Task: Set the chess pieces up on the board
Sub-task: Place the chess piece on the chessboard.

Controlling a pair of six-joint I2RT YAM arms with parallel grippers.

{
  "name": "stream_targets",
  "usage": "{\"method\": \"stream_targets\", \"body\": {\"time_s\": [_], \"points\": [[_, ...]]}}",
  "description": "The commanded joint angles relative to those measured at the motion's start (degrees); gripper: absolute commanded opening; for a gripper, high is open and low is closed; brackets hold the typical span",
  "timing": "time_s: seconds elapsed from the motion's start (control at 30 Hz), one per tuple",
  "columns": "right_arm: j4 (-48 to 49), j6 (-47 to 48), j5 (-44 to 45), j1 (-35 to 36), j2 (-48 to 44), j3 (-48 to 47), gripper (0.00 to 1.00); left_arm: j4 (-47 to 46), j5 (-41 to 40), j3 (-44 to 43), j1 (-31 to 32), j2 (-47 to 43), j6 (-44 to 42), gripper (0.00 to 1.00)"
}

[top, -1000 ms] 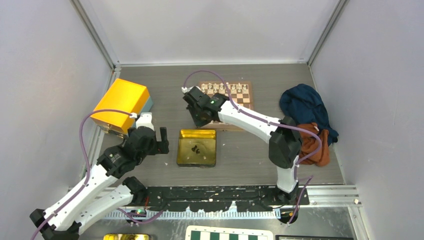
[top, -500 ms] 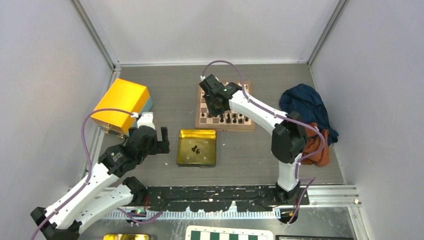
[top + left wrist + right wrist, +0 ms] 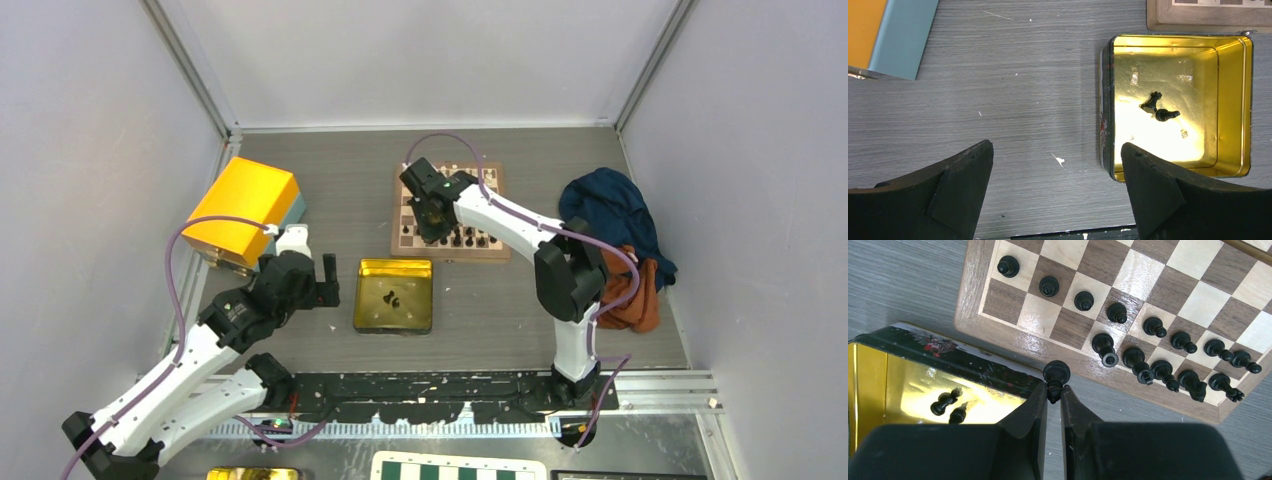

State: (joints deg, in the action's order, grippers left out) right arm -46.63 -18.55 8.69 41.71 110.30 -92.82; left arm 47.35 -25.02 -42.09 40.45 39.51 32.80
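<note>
1. The right gripper is narrowed on a black piece. It pinches the thin end between its fingertips, and the round end points away from them.
2. In the right wrist view this held piece hangs over the near rim of the board, close to a corner of the tin. I cannot tell whether it touches anything below.
3. The board lies on the desk, just beyond the tin. Black pieces stand on it in two rows along its near side: a line of eight pawns, and five taller men on the edge row towards the right.
4. The tin is open and gold inside. Two loose pieces lie on their sides close together on its floor.
5. The left gripper is spread wide and holds nothing. It hangs over bare desk just left of the tin.
6. An orange box sits far left. A blue cloth and an orange cloth lie in a heap right of the board.
</note>
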Motion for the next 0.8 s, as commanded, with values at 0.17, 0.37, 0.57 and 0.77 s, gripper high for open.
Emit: {"method": "stream_targets", "body": {"time_s": [0.17,0.37,0.57,0.77], "points": [[2.94,0.36,-1.27,-1.38,1.49,0.40,0.09,-2.27,-0.36,-1.76,0.07,0.02,0.04,1.00],[3.81,0.36,-2.11,-1.96,2.58,0.71,0.09,-2.31,-0.36,-1.86,0.07,0.30,-0.17,1.00],[4.35,0.44,-2.61,-2.20,3.49,0.71,0.09,-2.43,-0.38,-2.04,0.07,0.65,-0.27,1.00],[4.79,0.53,-2.96,-2.44,4.11,0.83,0.09,-2.59,-0.31,-1.78,0.07,0.72,-0.26,1.00]]}}
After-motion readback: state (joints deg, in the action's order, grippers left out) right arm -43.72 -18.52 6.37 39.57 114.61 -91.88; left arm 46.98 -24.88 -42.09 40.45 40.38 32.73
